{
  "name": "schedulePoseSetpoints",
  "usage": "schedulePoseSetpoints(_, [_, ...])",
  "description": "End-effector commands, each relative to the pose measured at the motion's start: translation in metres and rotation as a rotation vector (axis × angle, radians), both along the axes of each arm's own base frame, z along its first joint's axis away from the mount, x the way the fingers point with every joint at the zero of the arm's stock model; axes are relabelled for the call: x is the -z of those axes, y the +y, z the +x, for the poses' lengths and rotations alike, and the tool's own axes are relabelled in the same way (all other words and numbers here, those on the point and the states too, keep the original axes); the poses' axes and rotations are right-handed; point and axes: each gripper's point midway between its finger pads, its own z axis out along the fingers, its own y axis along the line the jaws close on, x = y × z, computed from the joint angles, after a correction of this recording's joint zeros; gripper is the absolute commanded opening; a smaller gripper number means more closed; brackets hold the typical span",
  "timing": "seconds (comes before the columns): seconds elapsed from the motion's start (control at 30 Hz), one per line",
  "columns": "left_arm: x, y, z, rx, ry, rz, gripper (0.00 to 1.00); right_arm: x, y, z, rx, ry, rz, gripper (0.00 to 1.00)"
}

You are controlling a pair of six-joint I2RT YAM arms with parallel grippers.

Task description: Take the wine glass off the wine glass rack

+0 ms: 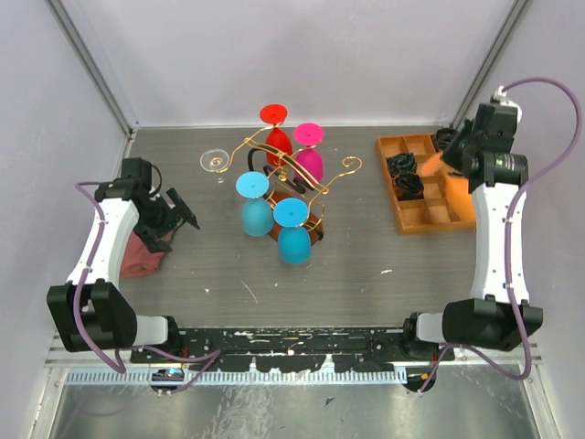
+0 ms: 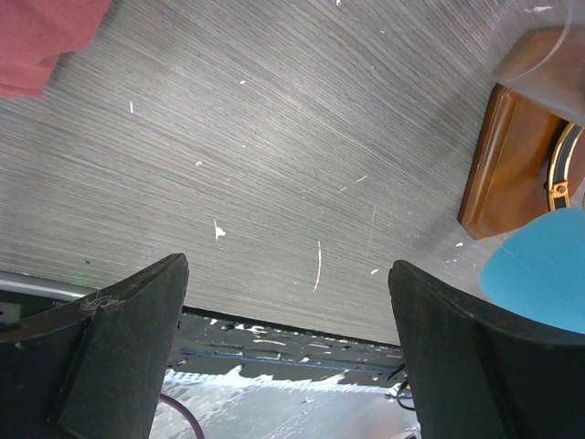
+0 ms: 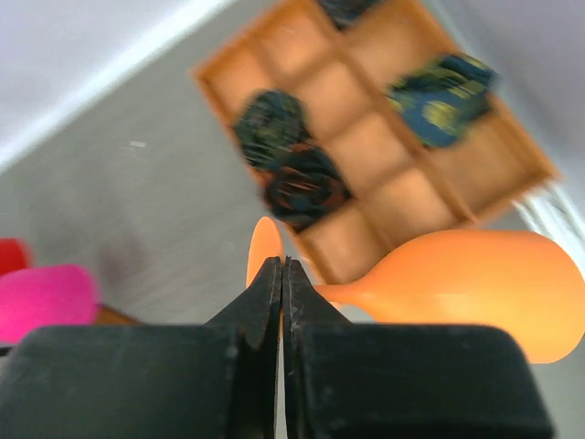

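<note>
4 coloured wine glasses hang foot-up on the gold wire wine glass rack [image 1: 315, 187]; 1 orange wine glass [image 3: 484, 283] is off it, held by the right jaws.
The rack, with curled scroll arms on a brown wooden base, stands mid-desk and carries 1 red glass [image 1: 274, 114], 1 magenta glass [image 1: 309, 165] and 2 blue glasses [image 1: 256, 215] [image 1: 293, 242]. The right jaws are pinched tight on the foot end of the orange wine glass, which lies sideways over the orange wooden compartment tray [image 1: 390, 183], well apart from the rack. The left jaws gape wide with nothing between them, low over the grey desk [image 1: 366, 274] near a red cloth [image 1: 142, 256]. 1 clear glass [image 1: 217, 161] hangs foot-up on the rack's left arm.
</note>
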Motion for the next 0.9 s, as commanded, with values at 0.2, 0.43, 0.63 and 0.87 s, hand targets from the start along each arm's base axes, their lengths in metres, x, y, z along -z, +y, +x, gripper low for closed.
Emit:
schedulePoseSetpoints(0.2, [-0.001, -0.011, -0.007, 0.063, -0.019, -0.054, 0.98, 0.109, -0.086, -0.114, 0.368, 0.521, -0.487, 0.01])
schedulePoseSetpoints(0.43, [0.003, -0.018, -0.014, 0.067, -0.018, -0.091, 0.98, 0.136, -0.109, -0.145, 0.525, 0.729, -0.726, 0.01])
schedulePoseSetpoints(0.63, [0.0, -0.023, -0.017, 0.083, -0.024, -0.118, 0.98, 0.147, -0.111, -0.145, 0.57, 0.83, -0.878, 0.01])
schedulePoseSetpoints(0.87, [-0.001, -0.03, -0.02, 0.079, -0.05, -0.16, 0.98, 0.168, -0.11, -0.143, 0.535, 0.895, -0.962, 0.01])
